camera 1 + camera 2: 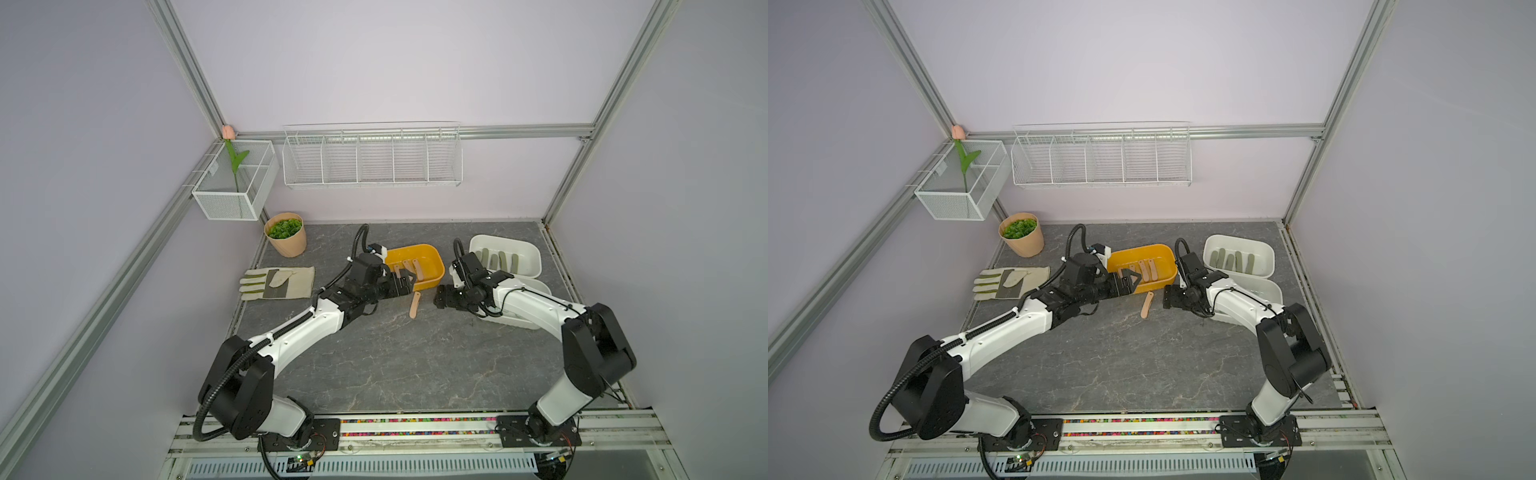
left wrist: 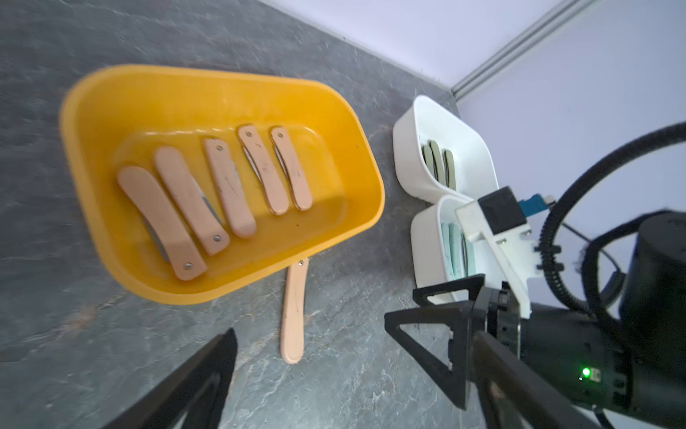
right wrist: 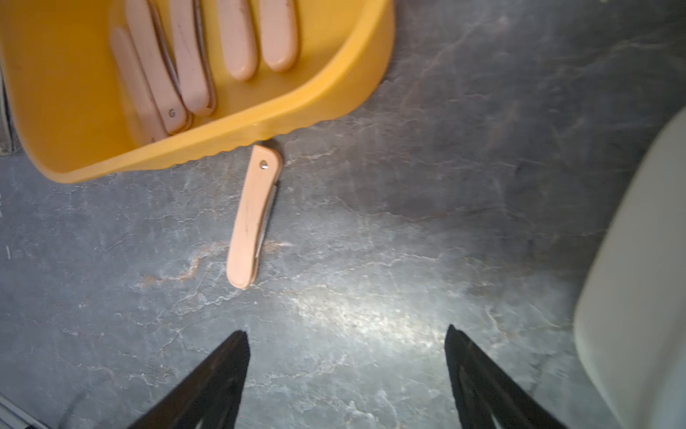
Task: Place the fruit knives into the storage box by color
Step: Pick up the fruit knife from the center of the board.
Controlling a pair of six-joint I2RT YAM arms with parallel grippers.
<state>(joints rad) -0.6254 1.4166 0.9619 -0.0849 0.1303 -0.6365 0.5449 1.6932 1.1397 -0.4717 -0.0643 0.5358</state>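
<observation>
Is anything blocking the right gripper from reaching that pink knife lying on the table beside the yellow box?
Nothing visible does. Only bare grey tabletop lies between the open right gripper and the peach-pink fruit knife, whose far end sits by the yellow plastic box.

On the tabletop (image 1: 395, 365), the middle box (image 1: 432, 262) sits toward the back with five knives (image 2: 230, 189) lying in it. A loose knife (image 1: 414, 305) lies just before its front wall. To its right stand the rear box (image 1: 528, 249) and, before it, the front box (image 2: 427, 237), both holding knives. At left lies a glove (image 1: 278, 282), with a plant pot (image 1: 291, 246) behind it.
</observation>
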